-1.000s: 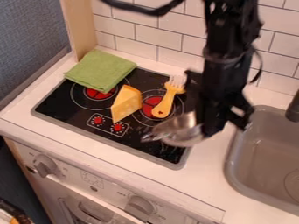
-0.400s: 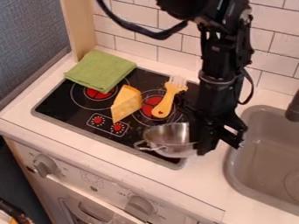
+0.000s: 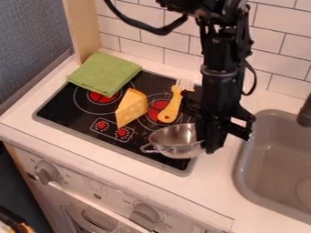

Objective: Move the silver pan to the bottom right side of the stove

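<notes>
Silver pan (image 3: 173, 142), just below and right of the frame's centre, over the lower right part of the black stove (image 3: 63, 107); its opening faces up, and a loop handle points left. My tool (image 3: 209, 146) is clenched on the pan's right rim, with my black arm (image 3: 220, 86) descending from the top edge, right of centre. Above the pan lies a brush (image 3: 172, 107), its yellow handle on the stove and its pale bristles towards the top. Left of the brush, near it, is a yellow cheese wedge (image 3: 131, 108). A folded green cloth (image 3: 104, 73), upper left, covers the stove's upper left corner and overlaps the white counter (image 3: 209, 193). At the right edge are a grey sink (image 3: 276, 150) and part of a dark faucet (image 3: 305, 111).
</notes>
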Tool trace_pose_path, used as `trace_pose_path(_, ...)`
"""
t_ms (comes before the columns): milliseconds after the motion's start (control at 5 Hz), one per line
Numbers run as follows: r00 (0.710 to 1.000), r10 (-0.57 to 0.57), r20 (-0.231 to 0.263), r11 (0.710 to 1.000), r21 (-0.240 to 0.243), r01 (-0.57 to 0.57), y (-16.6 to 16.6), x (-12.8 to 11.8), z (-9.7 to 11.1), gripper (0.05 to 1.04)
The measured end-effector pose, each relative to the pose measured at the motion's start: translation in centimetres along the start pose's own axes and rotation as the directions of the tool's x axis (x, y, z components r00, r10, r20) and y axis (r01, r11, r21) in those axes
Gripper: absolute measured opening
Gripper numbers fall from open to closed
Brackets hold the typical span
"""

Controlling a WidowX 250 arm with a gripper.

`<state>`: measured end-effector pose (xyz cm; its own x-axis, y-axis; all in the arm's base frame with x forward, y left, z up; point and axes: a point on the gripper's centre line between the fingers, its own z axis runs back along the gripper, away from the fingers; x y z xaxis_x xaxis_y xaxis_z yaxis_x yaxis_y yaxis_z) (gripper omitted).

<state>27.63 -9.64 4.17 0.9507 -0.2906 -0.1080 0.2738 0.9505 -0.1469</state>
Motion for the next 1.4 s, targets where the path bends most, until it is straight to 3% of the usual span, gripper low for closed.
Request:
trace_pose_path(400, 0.993, 0.122, -0.002, 0.992, -0.042, -0.122, 1.7, -0.7, 0.3, 0.104)
trace_pose_path(600, 0.985, 0.161, -0.061, 0.986, -0.045, -0.163, 2.5, -1.5, -0.9, 0.291)
trace_pose_path(800, 0.975, 0.204, -0.085, 0.976, -0.061, -0.210, 3.2, -1.8, -1.0, 0.557)
trace_pose_path(1000, 0.979, 0.193, -0.066, 0.978, -0.065, -0.198, 3.2, -1.5, -1.0, 0.884)
trace_pose_path(1200, 0.989, 0.133, 0.070, 0.991, -0.011, -0.133, 3.4, -0.4, 1.8, 1.009)
trace_pose_path(1400, 0.979, 0.071, 0.193, 0.992, 0.086, -0.089, 3.1, 0.7, 6.3, 1.004)
